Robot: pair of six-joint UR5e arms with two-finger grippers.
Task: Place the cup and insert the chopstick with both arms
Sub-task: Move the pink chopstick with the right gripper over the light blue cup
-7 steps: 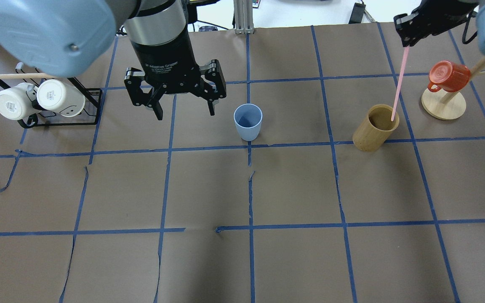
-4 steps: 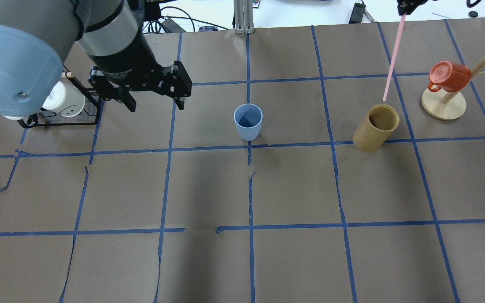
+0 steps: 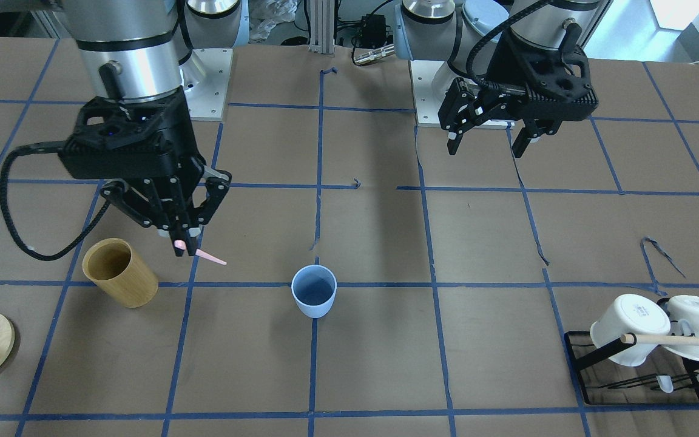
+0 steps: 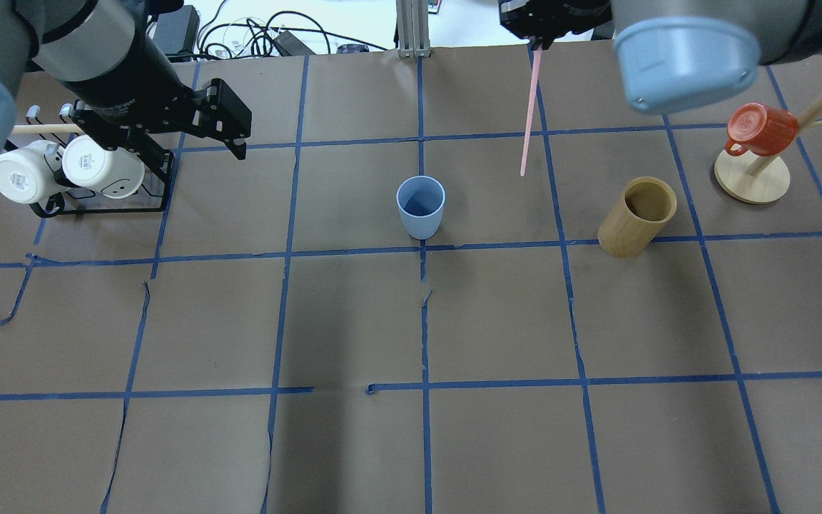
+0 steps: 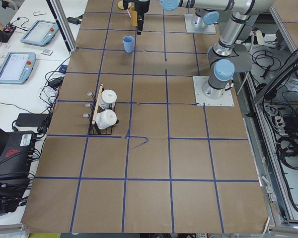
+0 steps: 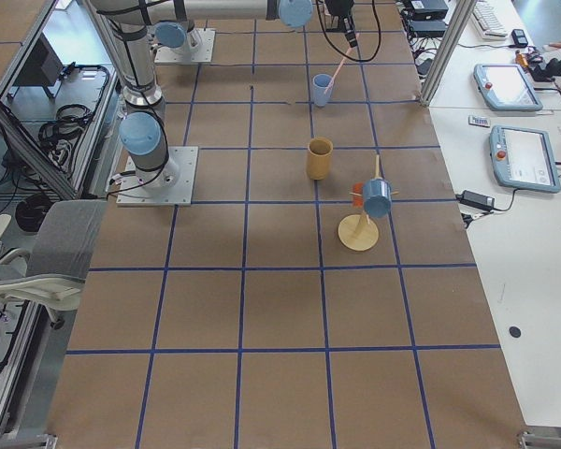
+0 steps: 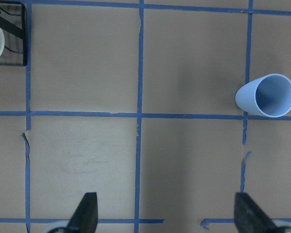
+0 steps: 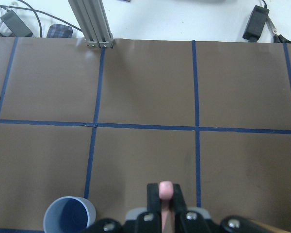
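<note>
The right gripper (image 3: 182, 246) pinches the pink chopstick (image 4: 529, 114) by its top end, aloft between the wooden holder (image 4: 638, 218) and the blue cup (image 4: 420, 207), which stands mid-worktop towards the far edge. The chopstick is light, stiff and probably slick plastic, so it may swivel. The left gripper (image 3: 486, 147) gapes empty.

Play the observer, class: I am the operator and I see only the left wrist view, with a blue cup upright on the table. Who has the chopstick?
Observer: The right claw is shut on the pink chopstick.
Operator: Is it in the blue cup yet?
Observer: No. In the overhead view its lower tip hangs beside the blue cup, between it and a wooden cup.
Operator: Is anything in that wooden cup?
Observer: Nothing shows inside it. It stands upright, apart from the blue cup.
</note>
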